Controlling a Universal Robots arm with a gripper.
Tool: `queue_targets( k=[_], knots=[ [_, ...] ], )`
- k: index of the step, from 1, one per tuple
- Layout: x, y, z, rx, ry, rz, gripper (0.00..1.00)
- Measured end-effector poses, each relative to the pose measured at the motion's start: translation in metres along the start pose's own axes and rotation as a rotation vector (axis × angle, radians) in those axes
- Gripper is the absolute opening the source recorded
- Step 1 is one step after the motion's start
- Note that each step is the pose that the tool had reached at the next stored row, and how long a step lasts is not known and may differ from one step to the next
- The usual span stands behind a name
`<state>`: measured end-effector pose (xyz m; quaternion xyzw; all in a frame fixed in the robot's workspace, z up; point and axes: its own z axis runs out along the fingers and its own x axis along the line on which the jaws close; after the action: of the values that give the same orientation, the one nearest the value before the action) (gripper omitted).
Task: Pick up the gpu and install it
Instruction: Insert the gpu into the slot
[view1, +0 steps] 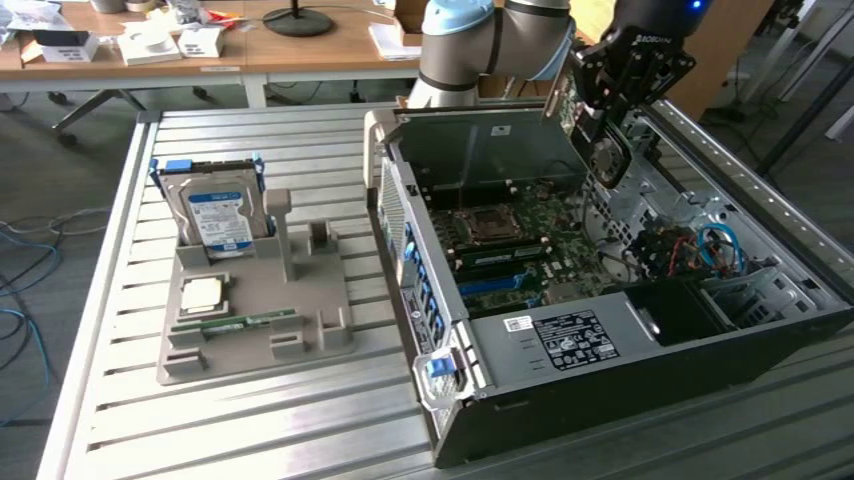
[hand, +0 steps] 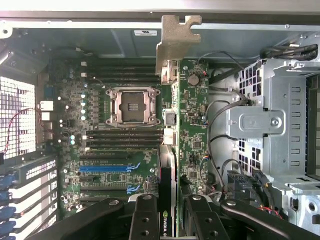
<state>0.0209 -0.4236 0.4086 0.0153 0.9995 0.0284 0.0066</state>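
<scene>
The gpu hangs edge-on over the open computer case, its grey metal bracket towards the case's back wall. My gripper is shut on the card, one black finger on each side. In the exterior view the gripper holds the gpu above the far end of the case, over the motherboard. Beneath the card in the wrist view lie the motherboard and its blue expansion slots. The card is apart from the slots.
A grey fixture on the exterior view's left holds a hard drive with a blue label, a processor and a green memory stick. Inside the case are a drive cage, cables and a processor socket.
</scene>
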Motion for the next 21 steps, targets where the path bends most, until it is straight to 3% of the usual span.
queue_targets(
  k=[8, 21],
  knots=[
    [0.0, 0.0, 0.0, -0.0004, 0.0015, -0.027, 0.26],
    [0.0, 0.0, 0.0006, -0.0029, 0.0135, -0.238, 0.26]
  ],
)
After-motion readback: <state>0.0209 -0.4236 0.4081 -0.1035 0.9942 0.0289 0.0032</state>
